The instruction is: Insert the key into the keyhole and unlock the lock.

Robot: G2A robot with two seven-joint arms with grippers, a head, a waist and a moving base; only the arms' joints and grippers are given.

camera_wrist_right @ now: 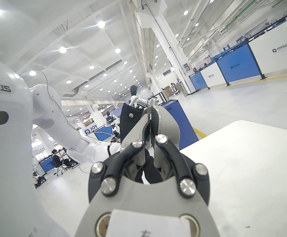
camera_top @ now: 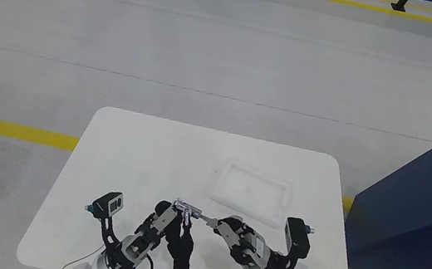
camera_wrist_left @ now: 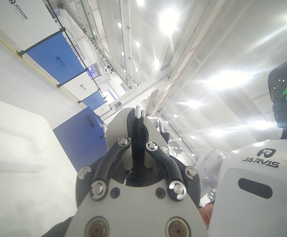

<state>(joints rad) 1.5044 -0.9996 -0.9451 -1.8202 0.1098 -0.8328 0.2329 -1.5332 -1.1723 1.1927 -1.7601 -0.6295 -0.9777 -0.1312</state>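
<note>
High over the table's near edge my two grippers meet tip to tip. The left gripper (camera_top: pixel 173 212) is shut on a small silver lock (camera_top: pixel 182 206), whose metal pokes out past its fingertips (camera_wrist_left: pixel 138 111). The right gripper (camera_top: pixel 220 222) is shut on what looks like a thin key (camera_top: pixel 202 216), pointed at the lock. From the right wrist view the chrome lock (camera_wrist_right: pixel 141 102) sits just beyond the right gripper (camera_wrist_right: pixel 149 110). A black fabric piece (camera_top: pixel 180 251) hangs below the left gripper and hides part of the lock (camera_wrist_right: pixel 128 122). I cannot see the keyhole.
A shallow white tray (camera_top: pixel 252 186) lies on the white table (camera_top: pixel 138 148) beyond the grippers. A blue cabinet (camera_top: pixel 422 216) stands off the table's right side. Grey floor with yellow lines surrounds the table.
</note>
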